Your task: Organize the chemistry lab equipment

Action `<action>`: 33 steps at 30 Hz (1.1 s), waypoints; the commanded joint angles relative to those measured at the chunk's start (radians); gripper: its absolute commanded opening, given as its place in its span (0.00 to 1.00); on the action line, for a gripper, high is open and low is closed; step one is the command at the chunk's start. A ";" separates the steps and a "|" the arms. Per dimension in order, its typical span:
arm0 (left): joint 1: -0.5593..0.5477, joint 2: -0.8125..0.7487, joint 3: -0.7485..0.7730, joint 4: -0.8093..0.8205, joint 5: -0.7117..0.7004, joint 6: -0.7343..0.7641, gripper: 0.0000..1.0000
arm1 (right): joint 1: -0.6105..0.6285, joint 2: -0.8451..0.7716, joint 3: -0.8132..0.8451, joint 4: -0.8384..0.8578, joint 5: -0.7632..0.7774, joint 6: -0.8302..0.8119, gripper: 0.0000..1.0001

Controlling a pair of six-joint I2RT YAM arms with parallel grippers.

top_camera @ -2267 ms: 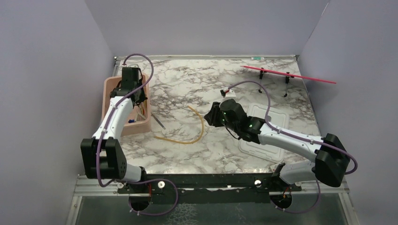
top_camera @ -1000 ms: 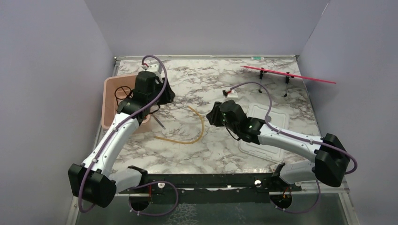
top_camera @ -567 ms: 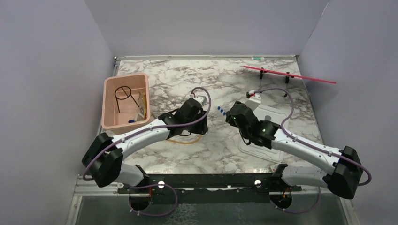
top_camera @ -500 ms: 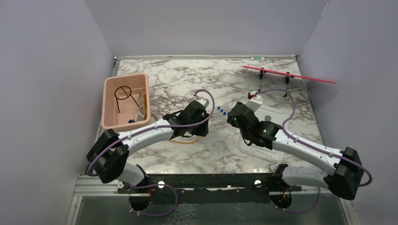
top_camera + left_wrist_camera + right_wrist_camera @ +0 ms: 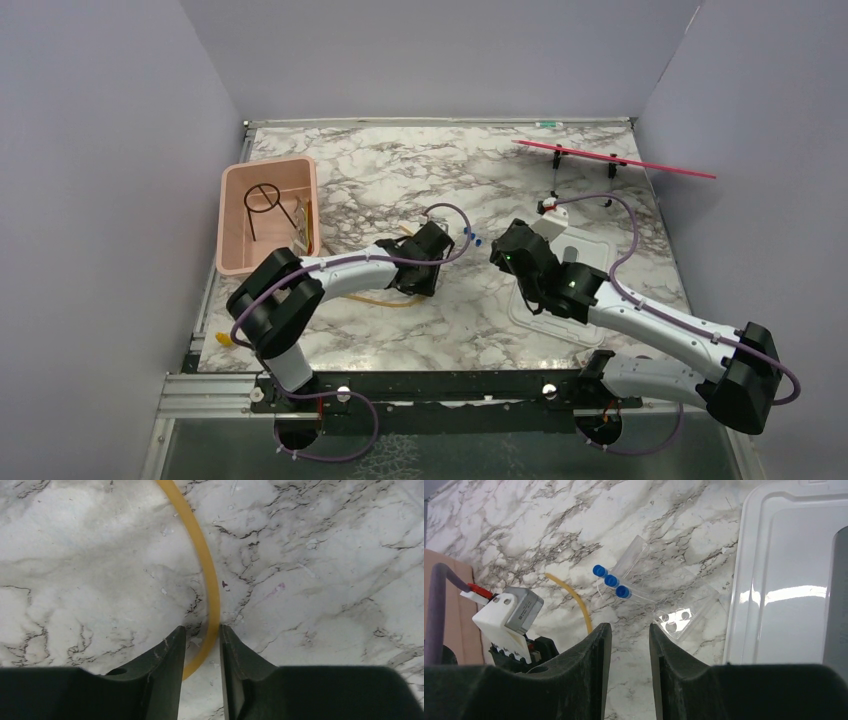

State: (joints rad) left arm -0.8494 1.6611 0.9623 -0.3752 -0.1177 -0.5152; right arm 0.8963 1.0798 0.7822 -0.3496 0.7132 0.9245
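Fig. Tubing pick-up, near the centre of the marble table point(image 5: 400, 170). The left gripper point(image 5: 202, 628) is low over the surface. Its fingers are narrowly parted and straddle the amber rubber tubing point(image 5: 204, 555), which leans on one finger while a sliver of marble shows beside the other (so no pinch yet).

The right gripper point(image 5: 628, 625) is spread and empty. It faces the blue-capped tubes point(image 5: 611, 580), which lie at 1 o'clock from the left gripper.

Likely hazards:
- An off-centre closure could squeeze the soft tube sideways out of the jaws.
- On lifting, the long trailing loop could sweep the blue-capped tubes or snag on the left wrist.
- The two wrists are near each other, so either arm advancing risks contact.

Surroundings:
- The pink tub point(image 5: 268, 163) sits at 10 o'clock and already holds the black wire ring point(image 5: 262, 198).
- The white lid point(image 5: 784, 555) lies at 3 o'clock.
- A clear holed block point(image 5: 684, 612) rests just beside the tubes.
- A red rod point(image 5: 615, 158) stands at 2 o'clock, well apart.
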 commanded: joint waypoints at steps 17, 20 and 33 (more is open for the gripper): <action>-0.024 -0.091 0.150 -0.132 -0.081 0.129 0.00 | -0.004 -0.037 0.007 -0.010 0.054 0.017 0.39; -0.014 -0.188 0.214 -0.178 -0.166 0.132 0.00 | -0.004 -0.047 0.007 -0.015 0.053 0.028 0.38; 0.141 -0.420 0.592 -0.350 -0.501 0.321 0.00 | -0.004 -0.063 0.004 -0.002 0.039 0.039 0.39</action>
State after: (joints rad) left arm -0.7559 1.2613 1.4418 -0.6445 -0.4450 -0.3073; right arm 0.8963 1.0267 0.7822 -0.3496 0.7204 0.9428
